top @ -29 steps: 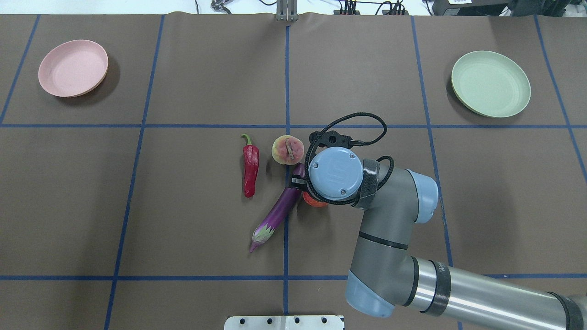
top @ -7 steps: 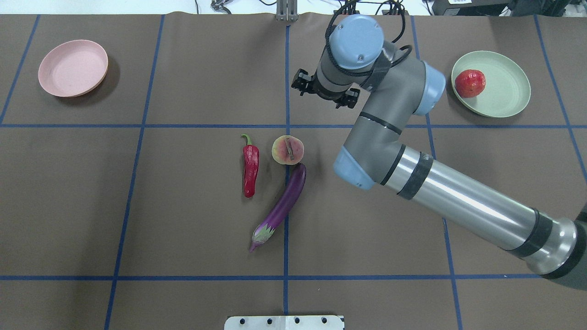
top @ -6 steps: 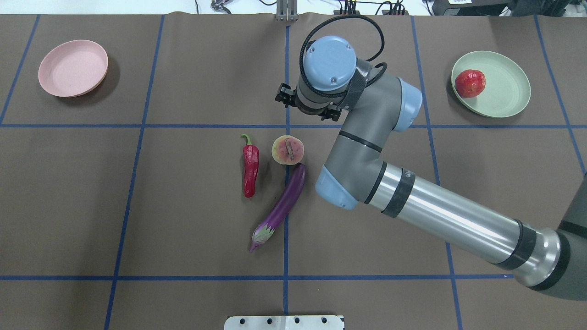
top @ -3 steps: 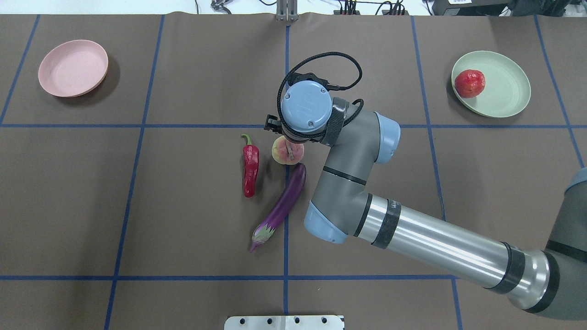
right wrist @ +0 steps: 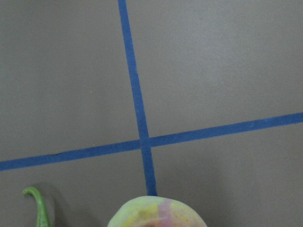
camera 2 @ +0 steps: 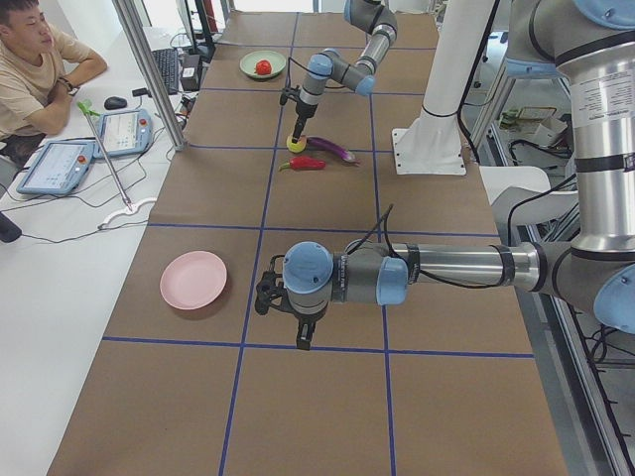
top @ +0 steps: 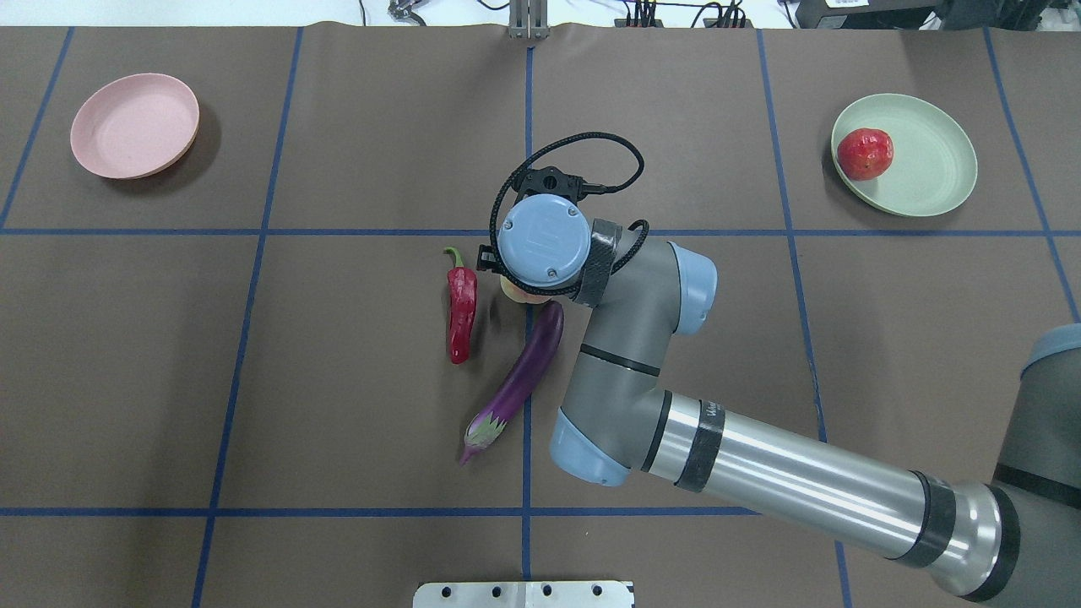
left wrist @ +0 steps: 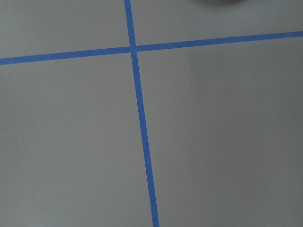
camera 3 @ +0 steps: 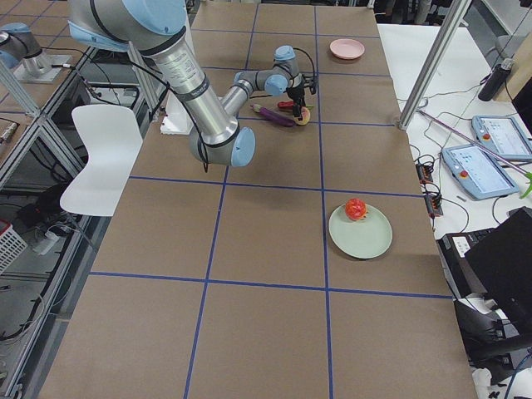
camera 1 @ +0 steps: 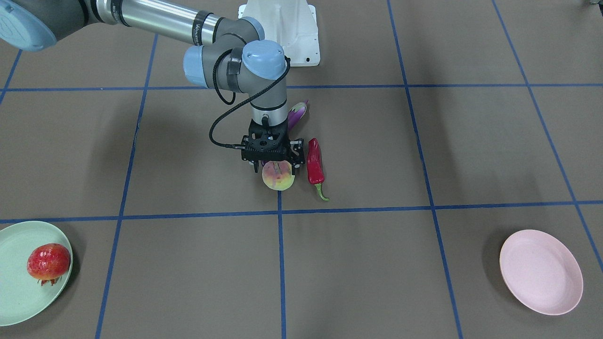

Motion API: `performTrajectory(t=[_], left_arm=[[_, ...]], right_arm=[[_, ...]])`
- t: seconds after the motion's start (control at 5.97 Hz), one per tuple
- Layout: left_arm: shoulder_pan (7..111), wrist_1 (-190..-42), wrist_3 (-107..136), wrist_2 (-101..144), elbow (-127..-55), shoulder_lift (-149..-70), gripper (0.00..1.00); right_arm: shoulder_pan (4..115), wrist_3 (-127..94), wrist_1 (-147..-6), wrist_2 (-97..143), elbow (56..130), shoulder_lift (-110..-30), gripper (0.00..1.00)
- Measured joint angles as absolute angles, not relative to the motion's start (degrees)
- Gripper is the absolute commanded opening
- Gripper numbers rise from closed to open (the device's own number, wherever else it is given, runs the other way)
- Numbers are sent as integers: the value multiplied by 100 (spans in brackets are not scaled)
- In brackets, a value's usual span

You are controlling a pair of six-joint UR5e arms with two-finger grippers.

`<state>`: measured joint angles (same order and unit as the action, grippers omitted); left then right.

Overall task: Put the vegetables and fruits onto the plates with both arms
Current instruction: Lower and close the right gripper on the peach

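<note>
- Right gripper (camera 1: 279, 165) points down at a slight tilt over the round, blushed peach (camera 1: 278, 180) at table centre, jaws spread either side of it.
- The wrinkled chili (top: 461, 308) lies just beside it on the robot's left, green stem pointing far.
- The glossy eggplant (top: 525, 376) slants, cap near-left.
- Left gripper (camera 2: 302, 342): cannot tell whether it is spread or clenched.

4 fixed views sharing the table (top: 338, 380), 2 close wrist views, apparently straight down.
</note>
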<state>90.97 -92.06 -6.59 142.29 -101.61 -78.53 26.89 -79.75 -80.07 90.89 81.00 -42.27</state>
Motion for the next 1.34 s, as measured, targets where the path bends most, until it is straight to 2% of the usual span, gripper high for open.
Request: performTrajectory(t=[0.17, 0.34, 0.5, 1.34], left_arm=[[9097, -9204, -659, 14230, -10160, -7853, 100], [9097, -9203, -659, 14229, -10160, -7855, 100], [9093, -9202, -659, 14229, -10156, -7855, 100], [9088, -9209, -659, 14229, -10160, -7857, 100]], right_arm=[[2646, -7961, -8006, 9047, 8097, -4246, 100], [2627, -7936, -8002, 9035, 8097, -4254, 75], [2623, -7930, -7994, 9040, 8107, -4236, 1], [3059, -7921, -7979, 9103, 8739, -4422, 0]])
